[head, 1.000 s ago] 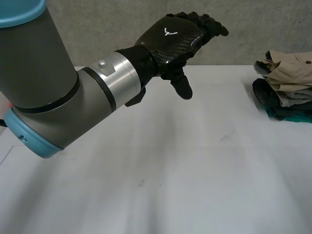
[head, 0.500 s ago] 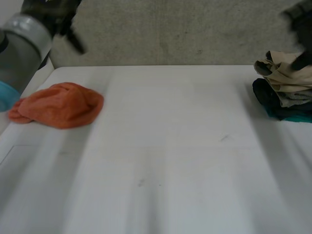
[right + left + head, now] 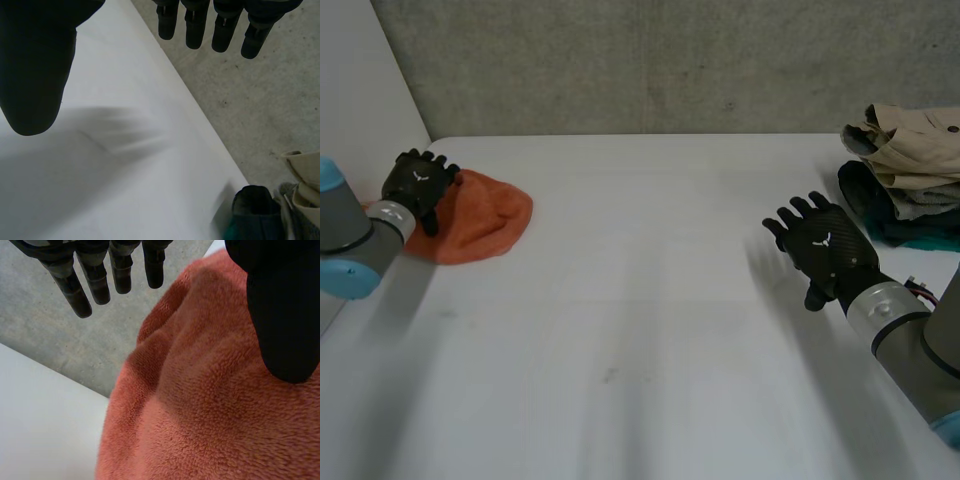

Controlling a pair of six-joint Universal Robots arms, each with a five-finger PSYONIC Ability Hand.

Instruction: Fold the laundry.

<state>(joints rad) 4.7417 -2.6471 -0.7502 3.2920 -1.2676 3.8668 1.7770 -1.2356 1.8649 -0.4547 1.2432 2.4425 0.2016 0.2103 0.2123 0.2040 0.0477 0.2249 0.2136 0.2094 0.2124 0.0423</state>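
The left robot hand, fingers straight and empty, hovers over the orange towel at nine o'clock; the right robot hand, likewise slack, hangs at three o'clock.

The clothes pile runs past the edge.
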